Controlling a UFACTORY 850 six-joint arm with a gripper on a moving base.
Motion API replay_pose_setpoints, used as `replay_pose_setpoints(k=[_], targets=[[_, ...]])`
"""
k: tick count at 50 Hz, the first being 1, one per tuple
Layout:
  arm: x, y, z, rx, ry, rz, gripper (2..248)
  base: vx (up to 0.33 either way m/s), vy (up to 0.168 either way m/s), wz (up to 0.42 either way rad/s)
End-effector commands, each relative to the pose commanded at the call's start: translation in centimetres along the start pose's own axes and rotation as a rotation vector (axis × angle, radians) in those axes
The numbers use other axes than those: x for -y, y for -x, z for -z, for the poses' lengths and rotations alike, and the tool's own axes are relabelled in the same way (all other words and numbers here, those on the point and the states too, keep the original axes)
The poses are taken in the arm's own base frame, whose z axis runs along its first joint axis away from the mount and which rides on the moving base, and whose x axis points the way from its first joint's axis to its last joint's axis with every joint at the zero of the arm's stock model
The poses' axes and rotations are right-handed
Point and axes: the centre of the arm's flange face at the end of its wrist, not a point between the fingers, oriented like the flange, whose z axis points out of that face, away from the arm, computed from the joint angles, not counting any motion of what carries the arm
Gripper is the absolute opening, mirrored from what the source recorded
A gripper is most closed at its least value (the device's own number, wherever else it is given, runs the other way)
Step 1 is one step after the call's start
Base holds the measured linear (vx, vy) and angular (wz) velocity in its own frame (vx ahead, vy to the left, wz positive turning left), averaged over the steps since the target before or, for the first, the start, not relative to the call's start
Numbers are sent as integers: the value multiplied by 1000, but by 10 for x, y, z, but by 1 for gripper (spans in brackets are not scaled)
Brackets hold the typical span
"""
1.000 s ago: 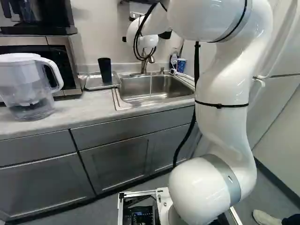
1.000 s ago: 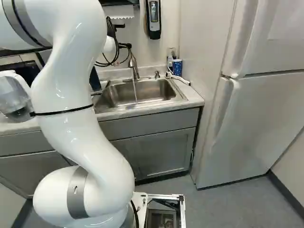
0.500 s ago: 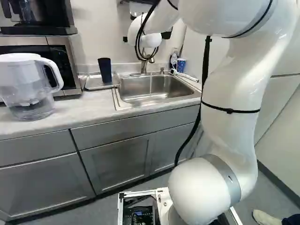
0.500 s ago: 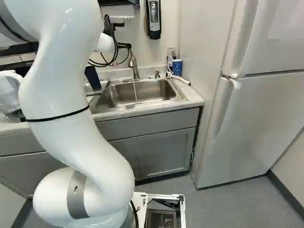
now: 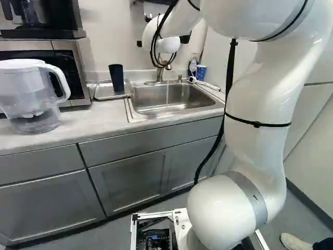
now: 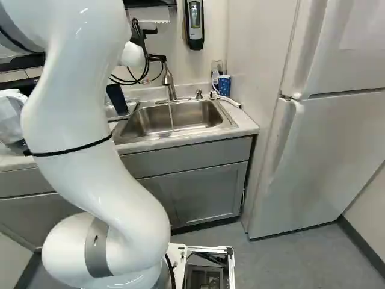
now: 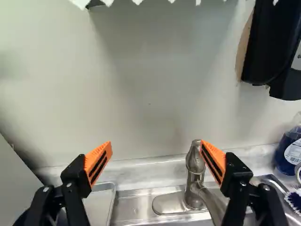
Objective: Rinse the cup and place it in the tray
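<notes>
A pitcher stands on the counter near a microwave; a wall dispenser hangs near a fridge.

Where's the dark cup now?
The dark cup is on the tray, left of the sink and right of the microwave in the left base view.

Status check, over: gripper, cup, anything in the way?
Gripper open, empty. Cup in tray. Faucet running; looks close to one finger, possible snag.

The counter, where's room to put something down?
There's bare counter between the clear pitcher and the sink, in front of the tray. It's crowded in the corner behind the sink, with the blue cup and bottle, and the tray holds the dark cup.
</notes>
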Motion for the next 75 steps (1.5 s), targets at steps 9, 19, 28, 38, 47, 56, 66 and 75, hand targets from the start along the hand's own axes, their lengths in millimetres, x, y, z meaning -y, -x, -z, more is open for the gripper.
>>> replay_pose_setpoints(k=[9, 19, 28, 38, 47, 56, 66, 75], targets=[[-2, -1, -12, -9, 4, 0, 247, 0, 0, 0], [-5, -1, -28, -15, 7, -1, 247, 0, 0, 0], [-7, -1, -40, -26, 10, -1, 247, 0, 0, 0], [-7, -1, -41, -27, 10, -1, 247, 0, 0, 0], [-7, 0, -41, -9, 11, -1, 247, 0, 0, 0], [-7, 2, -41, 10, 12, -2, 247, 0, 0, 0], [-7, 3, -40, 26, 12, -2, 247, 0, 0, 0], [-6, 4, -32, 41, 11, -1, 247, 0, 0, 0]])
